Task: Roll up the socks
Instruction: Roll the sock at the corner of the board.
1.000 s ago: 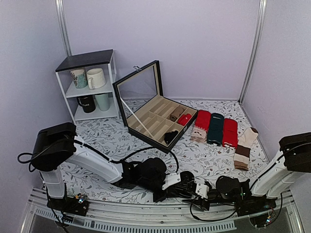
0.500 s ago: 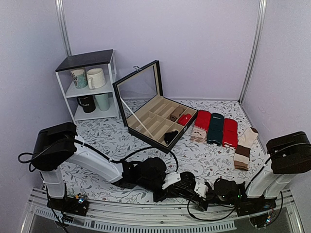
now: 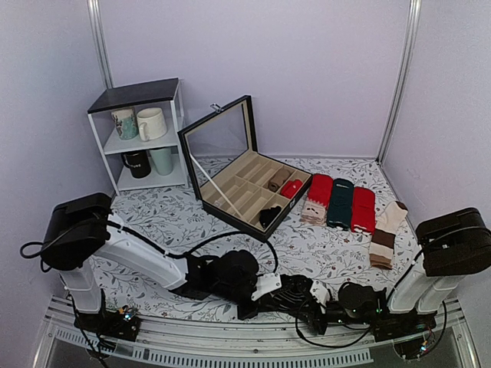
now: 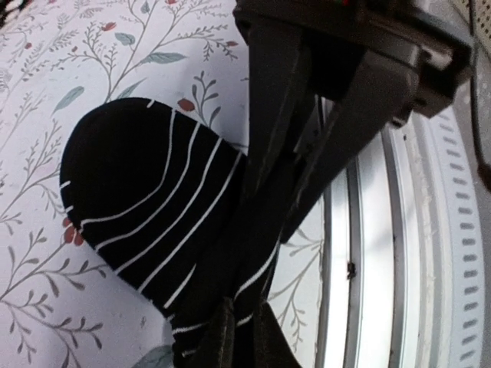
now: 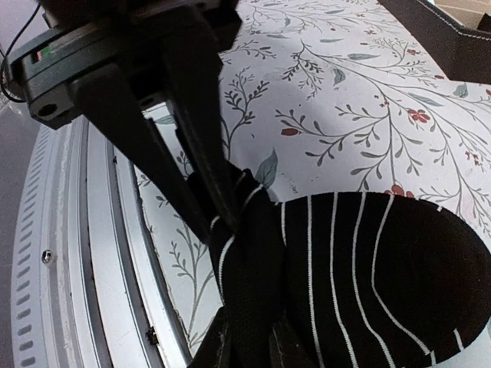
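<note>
The socks (image 4: pixel 146 184) are black with thin white stripes and lie bunched on the flowered tablecloth by the front rail, toe end rounded and flat. My left gripper (image 4: pixel 244 318) is shut on a gathered fold of them at the near end. The right gripper (image 5: pixel 253 341) pinches the same twisted fold (image 5: pixel 253 253) from the opposite side, with the striped toe (image 5: pixel 383 268) spreading to its right. In the top view the left gripper (image 3: pixel 280 290) and the right gripper (image 3: pixel 316 295) meet nose to nose over the socks, which are mostly hidden there.
A metal rail (image 3: pixel 230 354) runs along the table's front edge right beside the socks. Farther back stand an open glass-lid compartment box (image 3: pixel 253 192), red and green socks (image 3: pixel 339 203), cream-and-brown socks (image 3: pixel 387 230) and a white shelf with mugs (image 3: pixel 142 138).
The right gripper has closed onto the fold of the socks and its arm has drawn in to the left. The left arm has shifted slightly left, still gripping.
</note>
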`<state>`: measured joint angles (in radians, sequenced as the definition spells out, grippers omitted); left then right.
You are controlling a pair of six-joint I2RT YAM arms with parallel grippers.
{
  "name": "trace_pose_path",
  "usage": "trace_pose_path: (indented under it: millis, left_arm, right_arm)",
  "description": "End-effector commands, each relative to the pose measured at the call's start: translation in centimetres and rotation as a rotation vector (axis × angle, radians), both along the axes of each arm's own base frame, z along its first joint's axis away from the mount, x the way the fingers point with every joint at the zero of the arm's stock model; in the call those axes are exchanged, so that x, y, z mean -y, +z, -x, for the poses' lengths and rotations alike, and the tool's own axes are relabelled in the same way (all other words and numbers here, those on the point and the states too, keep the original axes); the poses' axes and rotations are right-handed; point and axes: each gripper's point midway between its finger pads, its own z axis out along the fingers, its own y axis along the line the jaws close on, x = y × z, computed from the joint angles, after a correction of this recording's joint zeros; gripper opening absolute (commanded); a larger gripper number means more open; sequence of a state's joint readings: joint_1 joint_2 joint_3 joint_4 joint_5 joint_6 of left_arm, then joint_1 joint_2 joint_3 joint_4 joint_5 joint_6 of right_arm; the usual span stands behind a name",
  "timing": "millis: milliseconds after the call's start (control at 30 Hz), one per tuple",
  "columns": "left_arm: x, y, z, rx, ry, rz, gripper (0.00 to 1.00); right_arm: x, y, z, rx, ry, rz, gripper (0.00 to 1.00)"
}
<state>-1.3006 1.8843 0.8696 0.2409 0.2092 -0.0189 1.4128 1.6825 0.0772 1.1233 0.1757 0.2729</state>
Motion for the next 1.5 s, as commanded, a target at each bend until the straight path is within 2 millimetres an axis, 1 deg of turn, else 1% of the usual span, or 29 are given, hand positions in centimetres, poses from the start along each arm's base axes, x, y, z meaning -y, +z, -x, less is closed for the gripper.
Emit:
trace_pose_path:
  millis: [0, 67, 167, 233, 267, 333, 433, 533, 600, 633, 667, 833, 900, 1000, 1133, 1267, 1333, 1400, 1467]
  left_arm:
    - [-4.0, 0.0, -1.3, 0.196, 0.027, -0.114, 0.08]
    - [-3.6, 2.9, -1.0, 0.303, -0.014, -0.027, 0.09]
    - [-4.0, 5.7, -0.2, 0.427, -0.083, 0.079, 0.10]
    - [-4.6, 6.7, 0.5, 0.479, -0.126, 0.139, 0.11]
    - [-5.0, 6.7, 0.7, 0.498, -0.145, 0.158, 0.12]
    - [-4.9, 7.0, 0.9, 0.535, -0.165, 0.200, 0.14]
    - [-3.7, 6.6, 1.0, 0.555, -0.193, 0.204, 0.17]
    - [-2.3, 6.1, 1.7, 0.571, -0.257, 0.230, 0.19]
    - [-1.6, 5.2, 2.2, 0.568, -0.301, 0.224, 0.20]
    - [-1.3, 4.9, 2.3, 0.570, -0.317, 0.220, 0.25]
    - [-1.0, 4.8, 2.5, 0.577, -0.327, 0.221, 0.28]
    - [0.0, 4.1, 3.3, 0.575, -0.375, 0.225, 0.31]
    - [0.4, 3.3, 2.9, 0.584, -0.367, 0.202, 0.34]
    - [0.8, 2.2, 2.4, 0.589, -0.353, 0.171, 0.33]
    - [1.1, 1.2, 1.6, 0.599, -0.323, 0.146, 0.33]
    - [1.2, 1.5, 0.4, 0.645, -0.267, 0.151, 0.35]
    - [1.3, 1.7, 0.1, 0.656, -0.255, 0.151, 0.41]
    - [1.4, 2.0, 0.0, 0.664, -0.245, 0.157, 0.44]
    - [1.3, 2.8, 0.1, 0.663, -0.243, 0.185, 0.48]
  right_arm:
    - [3.5, -4.6, 1.0, -0.175, -0.059, 0.137, 0.14]
    - [3.8, -4.8, 1.2, -0.210, -0.059, 0.134, 0.14]
    - [4.2, -5.3, 1.4, -0.264, -0.075, 0.135, 0.14]
    - [4.4, -5.6, 1.8, -0.301, -0.075, 0.140, 0.14]
    - [4.4, -5.8, 1.9, -0.316, -0.074, 0.140, 0.14]
    - [4.4, -6.0, 2.3, -0.350, -0.073, 0.142, 0.14]
    - [4.7, -6.2, 2.6, -0.382, -0.077, 0.149, 0.14]
    - [4.9, -6.4, 2.7, -0.397, -0.082, 0.156, 0.14]
    - [5.0, -6.5, 2.7, -0.399, -0.083, 0.162, 0.14]
    - [5.0, -6.5, 2.7, -0.401, -0.086, 0.162, 0.14]
    - [5.1, -6.5, 2.7, -0.402, -0.086, 0.165, 0.14]
    - [5.0, -6.6, 2.8, -0.403, -0.083, 0.170, 0.14]
    - [5.0, -6.7, 2.7, -0.404, -0.082, 0.171, 0.14]
    - [5.0, -6.7, 2.7, -0.405, -0.080, 0.172, 0.14]
    - [4.9, -6.7, 2.8, -0.406, -0.076, 0.173, 0.14]
    - [4.9, -6.7, 2.8, -0.407, -0.074, 0.173, 0.14]
    - [4.9, -6.8, 2.8, -0.409, -0.074, 0.176, 0.14]
    - [4.9, -6.8, 2.8, -0.410, -0.072, 0.176, 0.14]
    - [4.8, -6.8, 2.8, -0.411, -0.073, 0.177, 0.14]
